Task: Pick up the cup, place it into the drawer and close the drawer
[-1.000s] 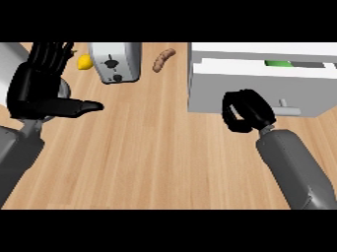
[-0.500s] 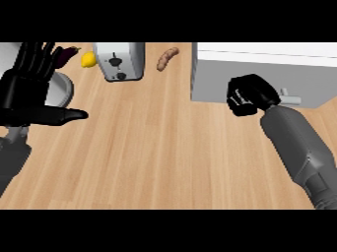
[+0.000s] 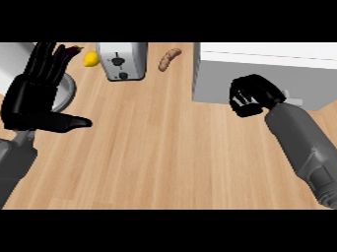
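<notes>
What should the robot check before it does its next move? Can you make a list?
1. Drawer shut: looks closed from above, cannot tell for sure.
2. Cup inside drawer: cannot tell, no cup shows.
3. Right hand free: cannot tell; fingers curled against the drawer front.
4. Left hand out of the way: ok, open, resting at the left.
5. Toaster, sausage and lemon clear of the drawer: ok.
</notes>
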